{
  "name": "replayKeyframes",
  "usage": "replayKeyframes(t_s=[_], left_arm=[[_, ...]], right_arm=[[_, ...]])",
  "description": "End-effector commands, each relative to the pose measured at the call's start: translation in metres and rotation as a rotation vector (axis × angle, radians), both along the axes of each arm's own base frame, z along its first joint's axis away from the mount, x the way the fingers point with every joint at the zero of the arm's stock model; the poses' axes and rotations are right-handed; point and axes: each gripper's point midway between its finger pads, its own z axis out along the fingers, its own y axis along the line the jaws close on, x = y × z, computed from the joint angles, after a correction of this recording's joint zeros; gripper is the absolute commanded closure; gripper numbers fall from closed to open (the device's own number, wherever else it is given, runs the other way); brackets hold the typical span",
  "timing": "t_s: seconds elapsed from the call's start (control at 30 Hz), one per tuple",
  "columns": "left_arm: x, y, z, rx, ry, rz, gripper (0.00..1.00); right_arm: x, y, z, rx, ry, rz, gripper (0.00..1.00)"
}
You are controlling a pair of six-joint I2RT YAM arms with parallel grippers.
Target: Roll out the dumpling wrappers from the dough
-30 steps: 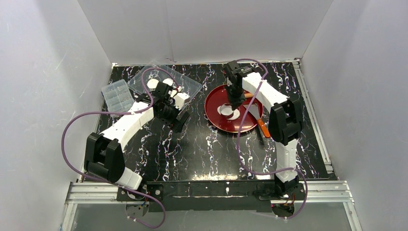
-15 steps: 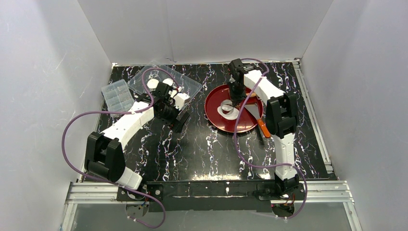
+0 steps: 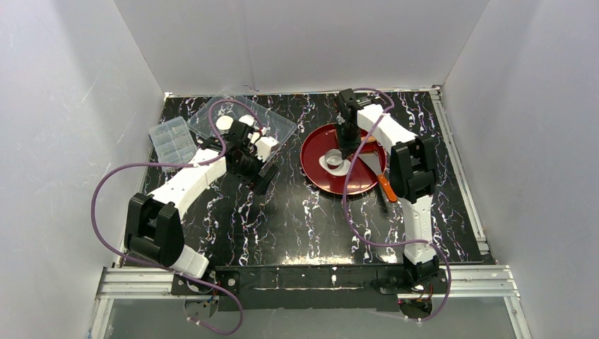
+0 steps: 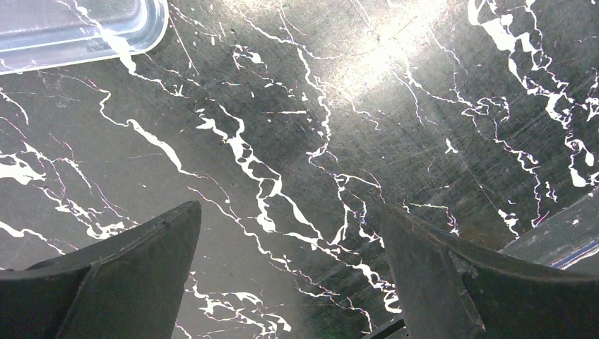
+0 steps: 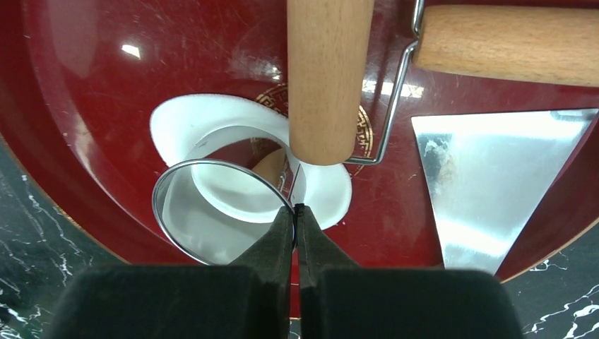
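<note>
Since a second before, the right gripper (image 5: 295, 212) had shifted the ring (image 5: 185, 229) slightly over the dough (image 5: 212, 113). We saw its fingers pinched tight on the ring's rim, and the ring stood on the dough in the plate (image 5: 106, 85). Well left of the plate, the left gripper (image 4: 291, 208) hung wide open over the table (image 4: 318, 106).

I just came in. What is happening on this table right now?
The right gripper has its jaws shut on the rim of a metal ring, which stands on the flattened white dough on the red plate; it seems to be cutting a disc. A rolling pin and a metal scraper lie on the same plate. The left gripper, jaws open and empty, hangs over the table near a clear tray holding finished wrappers.
</note>
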Motion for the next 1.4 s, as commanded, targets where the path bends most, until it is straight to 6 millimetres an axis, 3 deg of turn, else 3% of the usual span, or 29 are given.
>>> replayKeyframes(t_s=[0.0, 0.3, 0.43, 0.53, 0.73, 0.8, 0.93, 1.03, 1.37], left_arm=[[0.002, 0.001, 0.007, 0.007, -0.006, -0.002, 0.02], [0.003, 0.001, 0.006, 0.008, -0.004, -0.003, 0.02], [0.019, -0.005, 0.02, -0.002, -0.045, -0.012, 0.02], [0.034, -0.029, 0.036, -0.077, -0.03, -0.03, 0.02], [0.064, -0.103, 0.068, -0.306, 0.02, -0.022, 0.02], [0.076, -0.122, 0.07, -0.357, 0.046, 0.031, 0.05], [0.099, -0.148, 0.046, -0.36, 0.102, 0.173, 0.21], [0.108, -0.169, 0.023, -0.281, 0.1, 0.178, 0.24], [0.138, -0.22, -0.008, -0.33, 0.12, 0.206, 0.42]], right_arm=[[-0.002, -0.009, -0.003, -0.03, 0.001, -0.008, 0.99], [-0.013, -0.011, -0.024, -0.039, 0.052, -0.022, 0.99], [-0.016, -0.011, -0.028, -0.027, 0.049, -0.03, 0.99], [-0.017, -0.01, -0.03, -0.027, 0.054, -0.031, 0.99], [-0.012, -0.006, -0.023, -0.005, 0.037, -0.035, 0.99], [-0.012, -0.005, -0.021, 0.001, 0.034, -0.037, 0.99], [-0.013, -0.005, -0.022, 0.001, 0.038, -0.043, 0.99], [-0.014, -0.004, -0.023, 0.007, 0.044, -0.052, 0.99], [-0.011, -0.003, -0.014, 0.015, 0.022, -0.058, 0.99]])
